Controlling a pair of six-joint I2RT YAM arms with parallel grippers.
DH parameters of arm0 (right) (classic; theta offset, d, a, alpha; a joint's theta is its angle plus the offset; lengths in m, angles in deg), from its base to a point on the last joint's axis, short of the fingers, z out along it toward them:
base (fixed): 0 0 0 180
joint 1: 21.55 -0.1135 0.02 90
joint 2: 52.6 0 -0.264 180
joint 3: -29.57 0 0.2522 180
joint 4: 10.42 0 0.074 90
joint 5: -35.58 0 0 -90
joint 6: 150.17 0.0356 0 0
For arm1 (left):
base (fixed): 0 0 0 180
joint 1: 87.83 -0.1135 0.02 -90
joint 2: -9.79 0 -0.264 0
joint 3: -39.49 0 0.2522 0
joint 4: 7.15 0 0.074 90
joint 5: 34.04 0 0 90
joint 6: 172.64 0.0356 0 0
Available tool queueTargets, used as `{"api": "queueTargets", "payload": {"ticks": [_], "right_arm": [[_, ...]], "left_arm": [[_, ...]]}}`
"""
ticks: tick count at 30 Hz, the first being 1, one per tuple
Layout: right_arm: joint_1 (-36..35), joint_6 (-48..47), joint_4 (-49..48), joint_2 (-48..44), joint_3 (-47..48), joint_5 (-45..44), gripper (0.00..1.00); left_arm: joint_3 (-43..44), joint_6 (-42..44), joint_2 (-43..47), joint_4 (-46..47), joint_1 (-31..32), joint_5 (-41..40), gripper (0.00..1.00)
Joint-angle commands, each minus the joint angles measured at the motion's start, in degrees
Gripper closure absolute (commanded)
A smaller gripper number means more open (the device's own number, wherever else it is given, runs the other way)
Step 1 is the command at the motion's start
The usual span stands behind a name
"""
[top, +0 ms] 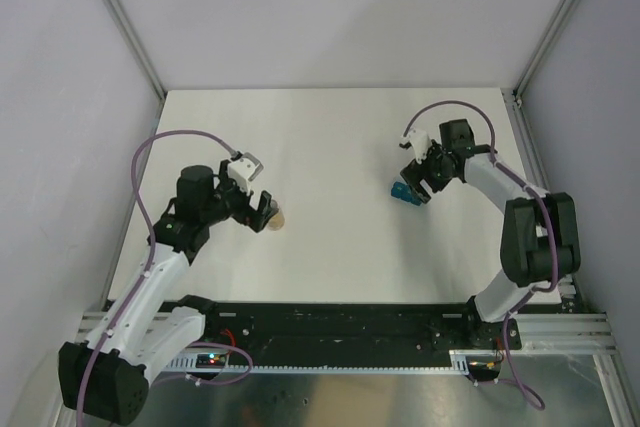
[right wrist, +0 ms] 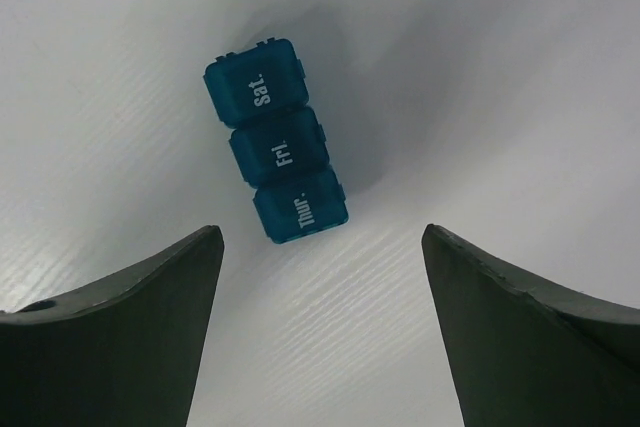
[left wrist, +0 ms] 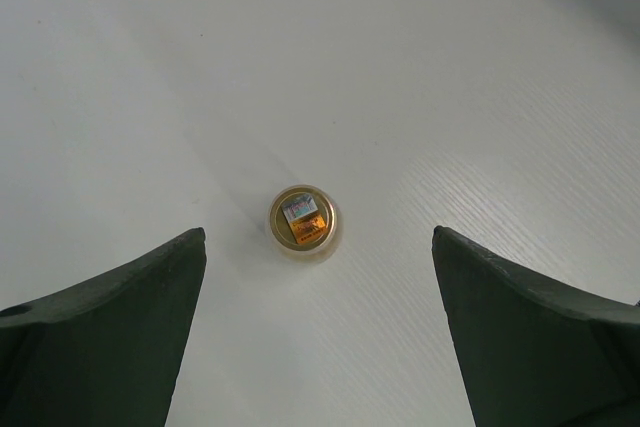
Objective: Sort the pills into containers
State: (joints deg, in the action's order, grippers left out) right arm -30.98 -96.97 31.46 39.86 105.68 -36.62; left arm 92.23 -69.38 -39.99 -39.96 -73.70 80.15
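The teal-blue pill strip (right wrist: 275, 153) has three joined compartments marked Sat., Fri. and Thur., all lids shut. It lies on the white table just ahead of my right gripper (right wrist: 320, 247), which is open and empty above it. It also shows in the top view (top: 403, 193) under the right gripper (top: 420, 185). A small round orange-tan bottle (left wrist: 302, 221) stands on the table ahead of my open, empty left gripper (left wrist: 318, 247); in the top view the bottle (top: 280, 218) sits beside the left gripper (top: 262, 213). No loose pills are visible.
The white table (top: 330, 147) is walled by grey panels at the back and sides, with metal posts at the corners. A black rail (top: 340, 322) carrying the arm bases runs along the near edge.
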Motion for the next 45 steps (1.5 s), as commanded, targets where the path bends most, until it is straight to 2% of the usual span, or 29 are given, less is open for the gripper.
{"api": "queueTargets", "payload": {"ticks": [1,12,29,33,37,40,45], "right_arm": [[0.69,-8.12,4.48,5.00,5.06,2.84,0.15],[0.54,-12.08,4.80,11.25,5.97,2.74,0.21],[-1.45,-12.89,1.75,14.00,5.95,1.22,0.42],[-2.05,-12.74,2.20,13.55,5.94,1.84,0.50],[-2.35,-12.29,3.14,12.26,5.94,2.42,0.65],[-2.41,-11.23,5.12,9.46,5.94,3.47,0.77],[-3.58,-8.01,10.55,1.88,5.95,6.10,0.90]], "left_arm": [[1.63,2.27,0.97,-0.68,0.57,-0.53,0.02],[2.80,2.84,-1.28,-1.15,0.76,-1.65,0.02],[3.55,3.69,-2.12,-1.12,1.04,-2.41,0.02],[3.88,3.83,-2.36,-1.14,1.12,-2.09,0.02],[4.58,3.64,-2.54,-1.16,1.51,-1.61,0.02],[5.56,3.30,-2.51,-1.12,1.99,-1.05,0.02],[8.68,1.19,-3.15,-1.23,4.00,-0.05,0.02]]}}
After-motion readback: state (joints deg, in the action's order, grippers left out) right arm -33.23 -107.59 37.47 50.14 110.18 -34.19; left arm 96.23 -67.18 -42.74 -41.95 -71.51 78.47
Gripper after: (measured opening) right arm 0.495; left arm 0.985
